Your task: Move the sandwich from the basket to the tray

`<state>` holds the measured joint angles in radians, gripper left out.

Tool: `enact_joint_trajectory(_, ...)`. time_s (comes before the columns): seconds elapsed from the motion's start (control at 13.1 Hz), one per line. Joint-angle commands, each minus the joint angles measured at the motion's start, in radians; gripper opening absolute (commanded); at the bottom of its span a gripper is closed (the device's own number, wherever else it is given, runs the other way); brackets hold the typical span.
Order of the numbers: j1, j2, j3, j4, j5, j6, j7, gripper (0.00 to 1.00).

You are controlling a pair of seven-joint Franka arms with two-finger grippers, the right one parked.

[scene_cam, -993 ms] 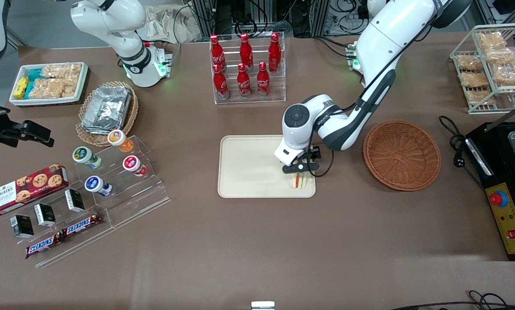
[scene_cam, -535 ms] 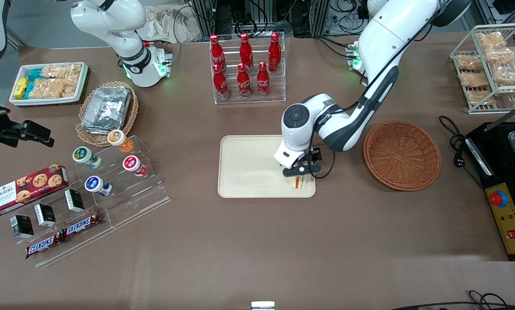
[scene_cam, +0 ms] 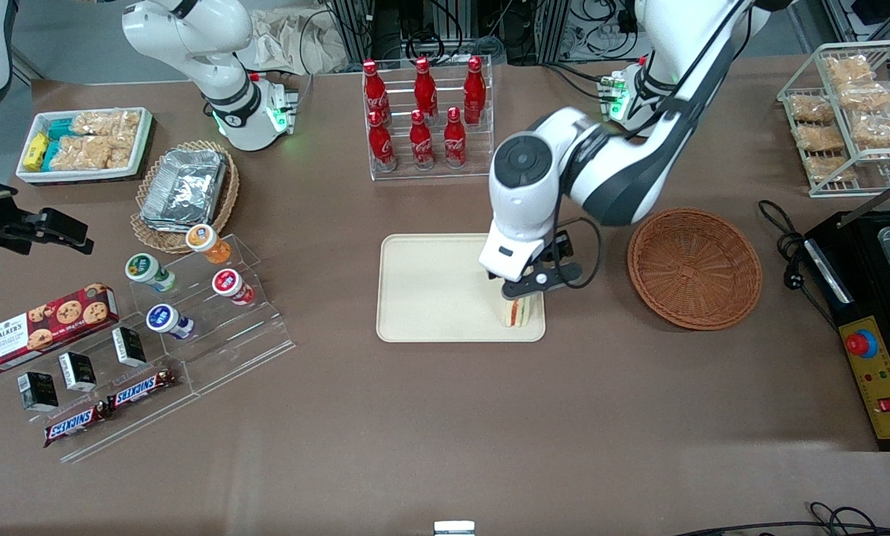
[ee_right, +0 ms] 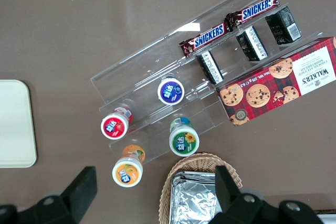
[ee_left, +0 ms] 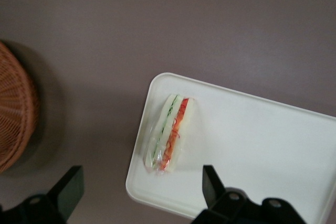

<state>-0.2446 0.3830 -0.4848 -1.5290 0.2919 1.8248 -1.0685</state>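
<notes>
The sandwich lies on the cream-beige tray, at the tray's corner nearest the front camera and toward the basket. In the left wrist view the sandwich shows its orange-red and green filling and rests near a corner of the tray. My left gripper hovers above the sandwich, open and empty; its two black fingers stand wide apart and clear of the bread. The reddish-brown wicker basket is empty, toward the working arm's end; its rim also shows in the left wrist view.
A clear rack of red cola bottles stands farther from the camera than the tray. A black appliance with a red button sits beside the basket. A wire rack of snack packets stands at the working arm's end. A clear stand with cups lies toward the parked arm's end.
My gripper has let go of the sandwich and risen above it. The arm's wrist has lifted and appears larger. The sandwich stays on the tray's corner.
</notes>
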Motion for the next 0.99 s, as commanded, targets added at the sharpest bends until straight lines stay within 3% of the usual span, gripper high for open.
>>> enact_joint_trajectory(0.0,0.059,-0.077,0.000,0.090,-0.054,-0.120,0.015,1.00)
enact_joint_trajectory(0.23,0.125,-0.185,0.020,0.101,-0.120,-0.150,0.025,1.00)
enact_joint_trajectory(0.38,0.105,-0.245,0.139,0.099,-0.170,-0.179,0.118,1.00)
enact_joint_trajectory(0.69,0.073,-0.369,0.366,0.076,-0.264,-0.329,0.494,1.00)
enact_joint_trajectory(0.92,0.057,-0.467,0.514,-0.049,-0.312,-0.312,0.733,1.00)
